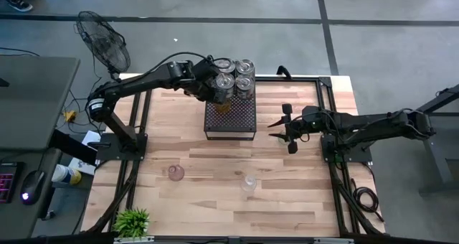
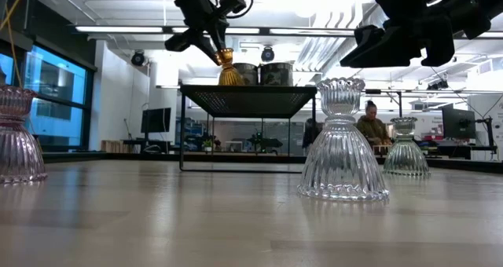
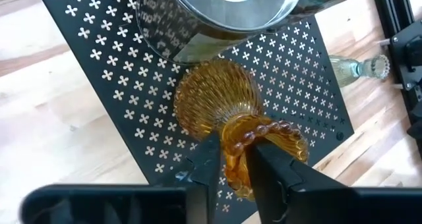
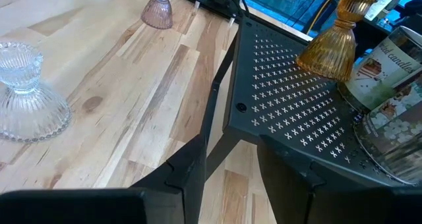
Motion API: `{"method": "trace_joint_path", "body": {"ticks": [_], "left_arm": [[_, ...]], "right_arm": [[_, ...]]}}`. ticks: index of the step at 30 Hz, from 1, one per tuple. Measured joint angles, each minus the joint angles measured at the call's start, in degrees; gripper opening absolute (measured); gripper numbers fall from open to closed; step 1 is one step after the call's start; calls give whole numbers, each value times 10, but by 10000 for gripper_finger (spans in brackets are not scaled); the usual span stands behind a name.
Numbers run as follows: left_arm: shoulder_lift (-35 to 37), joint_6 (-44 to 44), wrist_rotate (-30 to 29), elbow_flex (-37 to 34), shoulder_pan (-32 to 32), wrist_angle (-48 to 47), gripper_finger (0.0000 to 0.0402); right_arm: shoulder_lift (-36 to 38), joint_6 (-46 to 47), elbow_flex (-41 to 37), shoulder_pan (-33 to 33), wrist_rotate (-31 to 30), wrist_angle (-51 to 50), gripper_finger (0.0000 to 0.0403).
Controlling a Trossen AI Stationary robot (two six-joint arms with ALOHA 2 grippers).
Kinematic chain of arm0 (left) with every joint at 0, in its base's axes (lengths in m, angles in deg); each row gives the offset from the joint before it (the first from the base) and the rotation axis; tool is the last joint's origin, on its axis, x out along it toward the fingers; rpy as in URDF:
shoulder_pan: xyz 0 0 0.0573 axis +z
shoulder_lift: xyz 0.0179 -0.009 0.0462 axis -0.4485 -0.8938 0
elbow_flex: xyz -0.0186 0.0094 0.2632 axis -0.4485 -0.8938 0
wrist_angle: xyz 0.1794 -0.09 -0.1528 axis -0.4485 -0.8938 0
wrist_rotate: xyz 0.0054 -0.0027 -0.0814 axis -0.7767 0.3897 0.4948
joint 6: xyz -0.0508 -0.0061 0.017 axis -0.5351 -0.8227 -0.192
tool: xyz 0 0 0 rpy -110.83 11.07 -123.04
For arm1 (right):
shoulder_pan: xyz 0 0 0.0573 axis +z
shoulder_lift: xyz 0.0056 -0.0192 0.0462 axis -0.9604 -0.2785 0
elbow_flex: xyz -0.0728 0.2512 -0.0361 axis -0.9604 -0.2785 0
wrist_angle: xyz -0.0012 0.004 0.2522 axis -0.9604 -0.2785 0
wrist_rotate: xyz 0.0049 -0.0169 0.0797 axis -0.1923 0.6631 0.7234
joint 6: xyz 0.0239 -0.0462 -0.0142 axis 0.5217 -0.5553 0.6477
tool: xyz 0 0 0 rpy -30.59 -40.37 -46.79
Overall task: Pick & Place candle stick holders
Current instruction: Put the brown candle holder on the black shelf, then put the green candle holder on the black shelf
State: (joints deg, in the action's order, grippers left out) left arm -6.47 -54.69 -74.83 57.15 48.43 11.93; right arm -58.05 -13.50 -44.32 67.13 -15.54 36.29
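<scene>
Starting on the left, the pink holder (image 1: 176,173) stands alone on the bare wood toward the near side of the table (image 1: 301,201), well apart from everything else. Up at the far middle, the left gripper (image 3: 234,159) has its fingers pinched around the beaded neck of the amber holder (image 3: 221,105), whose ribbed base sits on the black perforated tray (image 1: 231,122), at its far left part. From the low view I cannot tell whether the base presses on the mesh or hangs just above it. Just beyond the amber piece, four silvery tins (image 1: 235,74) crowd the tray's far end, touching one another. Moving along, a clear glass holder (image 1: 248,182) stands upright on the wood near the table's middle, to the right of the pink one. Another clear holder (image 2: 405,149) shows farther back in the low view. Over on the right, the right gripper (image 1: 289,129) hovers just beside the tray's right edge, fingers spread apart and holding nothing. A small green plant (image 1: 132,221) sits at the near left corner.
</scene>
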Motion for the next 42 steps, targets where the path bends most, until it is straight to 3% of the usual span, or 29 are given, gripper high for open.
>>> {"method": "trace_joint_path", "body": {"ticks": [8, 17, 22, 32, 42], "left_arm": [[-1, -2, -1, -1, 0, -1, 123], [-1, -13, -2, 0, 0, -1, 128], [-2, -13, -6, 41, 0, -18, 128], [-2, 0, -47, 78, 0, -24, 128], [-1, 39, -144, 148, -24, -75, 128]], "right_arm": [[0, 0, 0, 0, 0, 0, 129], [0, 0, 0, 0, 0, 0, 129], [0, 0, 0, 0, 0, 0, 129], [0, 0, 0, 0, 0, -2, 129], [0, 0, 0, 0, 0, -4, 129]]}}
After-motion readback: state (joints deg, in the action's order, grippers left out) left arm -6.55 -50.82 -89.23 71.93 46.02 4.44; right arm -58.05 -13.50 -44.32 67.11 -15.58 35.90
